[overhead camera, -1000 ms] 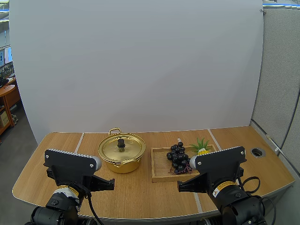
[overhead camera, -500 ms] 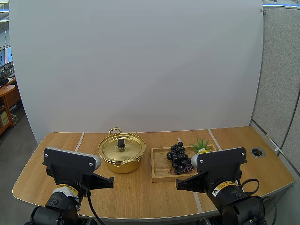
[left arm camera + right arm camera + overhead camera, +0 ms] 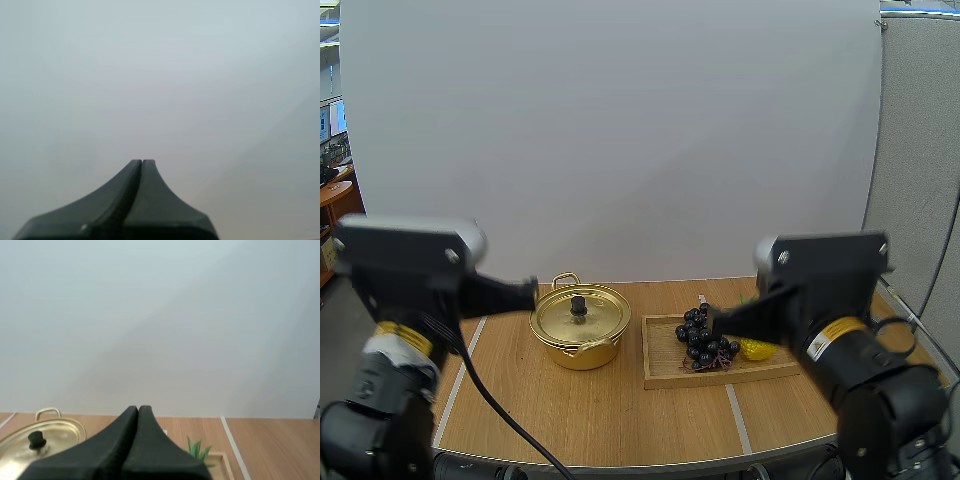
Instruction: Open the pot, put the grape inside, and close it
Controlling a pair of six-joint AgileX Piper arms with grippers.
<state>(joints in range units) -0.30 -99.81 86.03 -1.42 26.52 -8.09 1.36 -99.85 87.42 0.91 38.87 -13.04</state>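
Desk (image 3: pixel 620 420): wood-grain top, rounded front edge, pale seam lines (image 3: pixel 732 405) running front to back. A white panel (image 3: pixel 620 130) stands along the back edge, with a grey partition (image 3: pixel 920 150) to its right.

Pot (image 3: pixel 580 330): gold-coloured, left of centre and toward the back edge. The lid (image 3: pixel 592 316) is on and its black knob (image 3: pixel 578 303) is upright.

Wooden tray (image 3: pixel 665 378): just right of the pot, not touching it. The grapes (image 3: pixel 702 338), a dark bunch, lie on the tray's middle. A yellow item (image 3: pixel 757 349) with green leaves sits at the tray's back right corner, partly hidden by the right arm.

Left gripper (image 3: pixel 142 162): fingers pressed together into one dark wedge, nothing between them. In the high view it hangs above the desk, tip just left of the pot near the back edge.

Right gripper (image 3: pixel 138 409): fingers likewise pressed together, empty. In the high view its tip points at the grapes from the right, above the tray; whether it touches them cannot be told. Its own camera looks past the tip to the pot lid and the green leaves.
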